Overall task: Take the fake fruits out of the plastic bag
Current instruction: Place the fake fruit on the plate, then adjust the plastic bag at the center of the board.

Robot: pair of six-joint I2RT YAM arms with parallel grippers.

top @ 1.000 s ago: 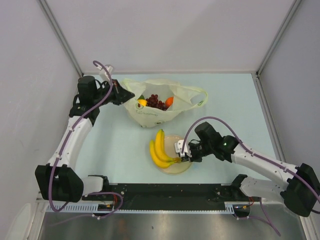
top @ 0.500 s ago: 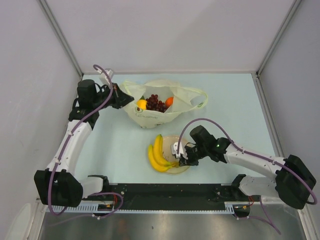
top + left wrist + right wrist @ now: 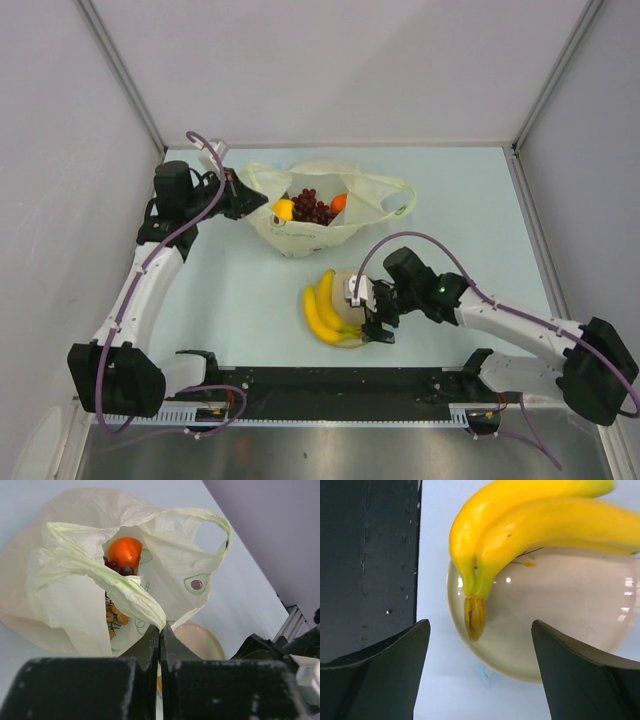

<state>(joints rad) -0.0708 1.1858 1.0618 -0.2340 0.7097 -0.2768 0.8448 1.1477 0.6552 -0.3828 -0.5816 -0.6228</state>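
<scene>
The pale yellow-green plastic bag (image 3: 300,232) (image 3: 65,595) lies at the back of the table with its mouth held up. My left gripper (image 3: 243,196) (image 3: 160,630) is shut on the bag's rim. Inside show an orange (image 3: 339,203) (image 3: 125,551), dark grapes (image 3: 313,206) (image 3: 120,569), a yellow fruit (image 3: 284,209) and brown stemmed bits (image 3: 114,617). Yellow bananas (image 3: 325,305) (image 3: 530,525) rest on the cream plate (image 3: 352,340) (image 3: 560,615), partly overhanging its left edge. My right gripper (image 3: 372,312) (image 3: 479,627) stands open over the plate, its fingers wide on either side of the bananas' brown stem.
The black base rail (image 3: 330,385) runs along the table's near edge, just below the plate. Grey walls close in the table on the left, right and back. A small pale tape mark (image 3: 482,674) sits on the table beside the plate's rim.
My right gripper has opened around the stem of the bananas, which now lie on the plate a little to the right. The left arm still holds the bag's rim.
</scene>
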